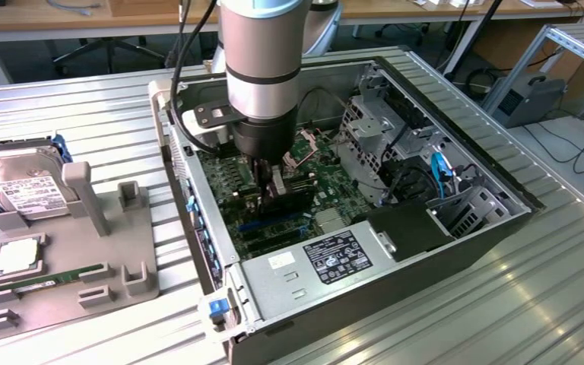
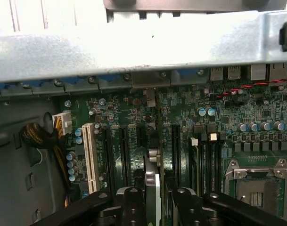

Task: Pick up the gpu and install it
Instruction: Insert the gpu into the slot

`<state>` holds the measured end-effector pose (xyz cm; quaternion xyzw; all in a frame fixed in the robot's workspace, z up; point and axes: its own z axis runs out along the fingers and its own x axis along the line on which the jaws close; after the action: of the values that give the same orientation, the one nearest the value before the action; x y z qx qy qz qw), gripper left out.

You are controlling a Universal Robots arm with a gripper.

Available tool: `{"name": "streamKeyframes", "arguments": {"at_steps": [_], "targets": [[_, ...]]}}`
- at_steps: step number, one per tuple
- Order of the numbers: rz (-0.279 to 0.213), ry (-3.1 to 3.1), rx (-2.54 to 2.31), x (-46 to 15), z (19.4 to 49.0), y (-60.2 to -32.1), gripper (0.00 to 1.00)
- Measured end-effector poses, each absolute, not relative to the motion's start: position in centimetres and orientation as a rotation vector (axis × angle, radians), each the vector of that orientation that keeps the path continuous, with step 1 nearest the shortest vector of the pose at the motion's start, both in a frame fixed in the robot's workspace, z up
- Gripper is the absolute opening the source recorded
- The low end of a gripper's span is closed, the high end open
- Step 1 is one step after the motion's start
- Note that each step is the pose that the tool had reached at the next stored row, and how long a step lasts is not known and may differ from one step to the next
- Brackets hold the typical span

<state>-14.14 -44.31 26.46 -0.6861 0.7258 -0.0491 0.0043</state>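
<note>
Your gripper [image 2: 151, 195] pinched the gpu [image 2: 152, 181] edge-on between its fingers [image 2: 132, 200], low at frame center, over the motherboard [image 2: 256, 108] slots inside the computer case [image 1: 474, 251].

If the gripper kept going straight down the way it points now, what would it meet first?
Probably the motherboard: the gripper points down into the open computer case, holding the gpu edge-on over the expansion slots. The remaining gap is unclear.

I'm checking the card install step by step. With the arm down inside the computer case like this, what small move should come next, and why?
Probably a slow, straight push down. The gripper holds the gpu upright on edge, low over the green motherboard, and from the wrist camera the card seems lined up among the long black slots. Whether it is already seated cannot be told.
</note>
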Motion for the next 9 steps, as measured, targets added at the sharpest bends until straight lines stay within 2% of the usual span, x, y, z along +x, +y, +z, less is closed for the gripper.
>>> {"name": "streamKeyframes", "arguments": {"at_steps": [9], "targets": [[-0.153, 2.226, -2.196, -14.14, 26.45, -44.31, 0.27]]}}
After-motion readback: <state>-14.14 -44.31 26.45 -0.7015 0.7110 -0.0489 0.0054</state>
